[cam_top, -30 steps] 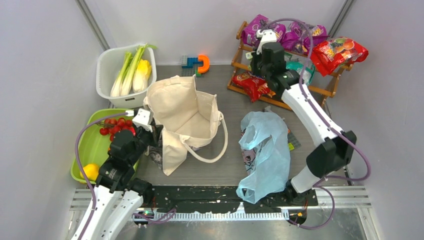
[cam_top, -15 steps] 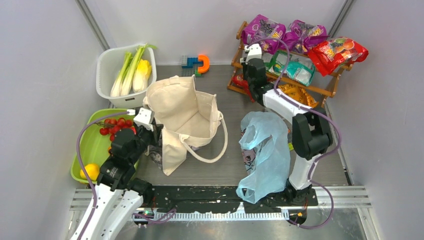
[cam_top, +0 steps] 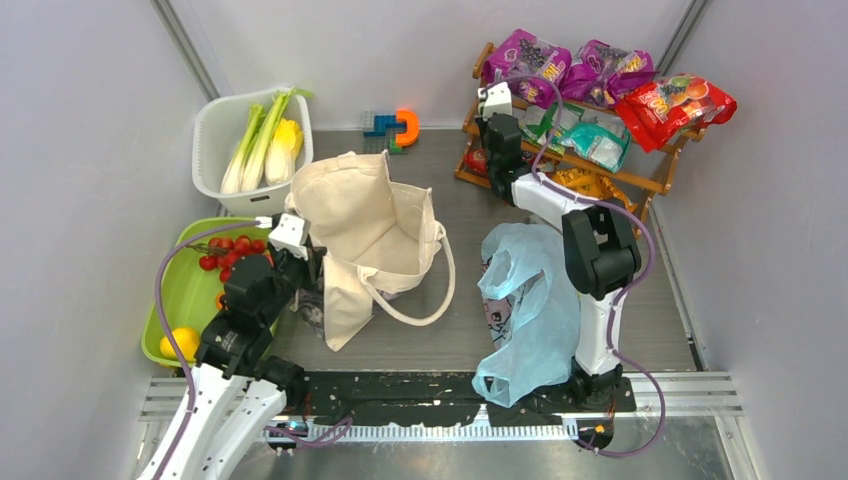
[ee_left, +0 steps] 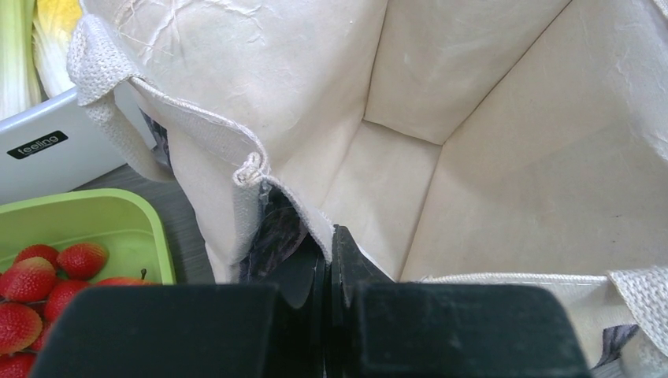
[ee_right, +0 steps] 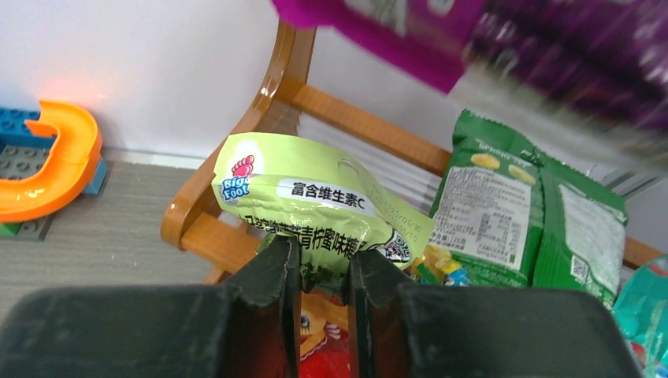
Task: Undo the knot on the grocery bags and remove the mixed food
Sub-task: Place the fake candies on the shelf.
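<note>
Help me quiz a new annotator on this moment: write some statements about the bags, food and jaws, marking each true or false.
1. The right jaws pinch a light-green packet. True.
2. The canvas tote lies flat and closed. False: its mouth gapes open.
3. The left jaws are shut on the tote's rim. True.
4. The strawberries sit in the white tub. False: they lie in the green tray.
5. The light-blue bag is inside the tote. False: it lies on the table beside it.

purple packets (ee_right: 504, 39): blurred; red packet (ee_right: 324, 346): mostly hidden, perhaps snack; strawberries (ee_left: 47, 276): cropped
</note>
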